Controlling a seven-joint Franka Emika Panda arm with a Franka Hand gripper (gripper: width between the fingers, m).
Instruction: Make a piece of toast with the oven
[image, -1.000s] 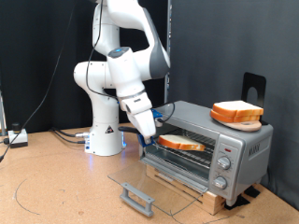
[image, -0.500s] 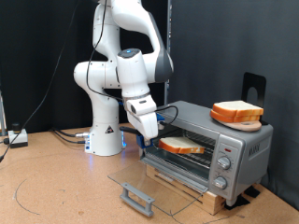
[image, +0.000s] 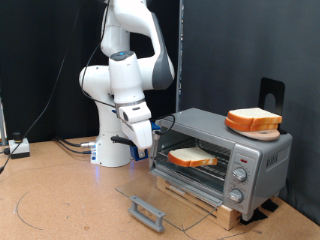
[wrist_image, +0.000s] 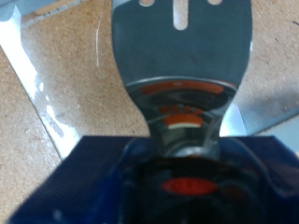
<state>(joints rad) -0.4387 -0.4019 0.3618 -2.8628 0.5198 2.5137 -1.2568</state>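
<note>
The piece of toast (image: 193, 156) lies flat on the wire rack inside the oven (image: 258, 158), whose glass door (image: 165, 193) hangs open and flat, handle (image: 147, 212) toward the front. My gripper (image: 145, 140) hovers just outside the oven mouth, to the exterior view's left of the toast and apart from it. It is shut on a metal spatula; the wrist view shows the slotted blade (wrist_image: 182, 42) and black grip (wrist_image: 177, 182) sticking out ahead over the glass door's edge (wrist_image: 42, 98).
A thicker pile of bread (image: 253, 121) rests on top of the oven. The robot base (image: 113, 145) stands behind, with cables (image: 70, 146) trailing to the exterior view's left. A black stand (image: 272, 95) rises behind the oven. The table is cork board.
The gripper with the spatula has pulled back out of the oven mouth toward the exterior view's left and slightly down. The toast stays on the rack.
</note>
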